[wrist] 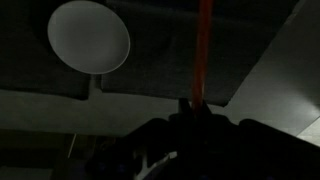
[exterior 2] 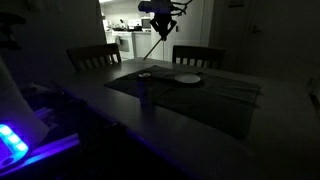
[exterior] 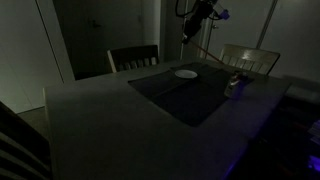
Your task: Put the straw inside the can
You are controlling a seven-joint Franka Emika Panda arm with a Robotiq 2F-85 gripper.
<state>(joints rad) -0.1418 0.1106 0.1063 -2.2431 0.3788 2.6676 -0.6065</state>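
My gripper (exterior: 187, 34) hangs high above the far side of the table and is shut on the top end of the straw (exterior: 210, 55), a thin reddish-orange stick that slants down toward the table. It shows the same way in both exterior views, gripper (exterior 2: 162, 22) and straw (exterior 2: 154, 45). In the wrist view the straw (wrist: 203, 50) runs straight out from between my dark fingers (wrist: 192, 108). The can (exterior: 233, 83), a small dim upright cylinder, stands on the dark mat near its edge, apart from the straw; it also shows in an exterior view (exterior 2: 144, 86).
A flat round white plate (exterior: 186, 73) lies on the dark mat (exterior: 180, 95) and also shows in the wrist view (wrist: 88, 38). Two chairs (exterior: 133, 58) (exterior: 250, 58) stand at the table's far side. The room is very dark.
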